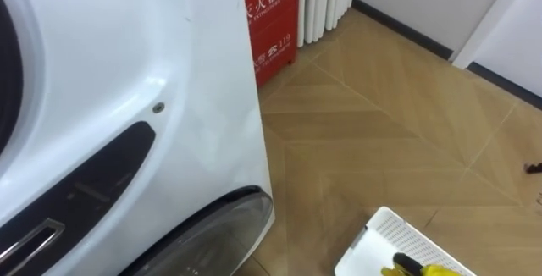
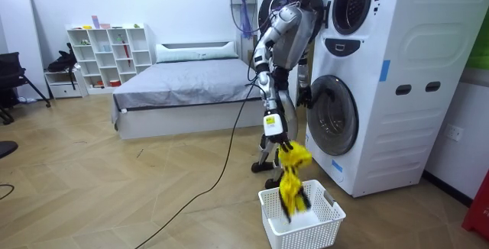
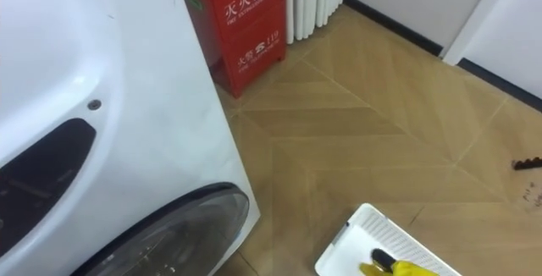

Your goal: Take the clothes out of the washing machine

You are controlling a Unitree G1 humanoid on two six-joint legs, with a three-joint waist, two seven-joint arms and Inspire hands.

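Where washer (image 2: 367, 88) stands: wood floor (image 2: 114, 195), basket (image 2: 321, 222), bed (image 2: 183, 81).

The basket (image 3: 373, 229), the yellow cloth (image 3: 415, 269) and the washing machine door (image 3: 195, 225) are cut off by the eye views' lower edge. In the room view the cloth is blurred.

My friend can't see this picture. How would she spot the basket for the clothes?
Find the tall white washing machine stack on the room view's right. On the wooden floor in front of it, by the robot's feet, sits the basket. It is the low white box with holes in its walls and yellow cloth dangling into it.
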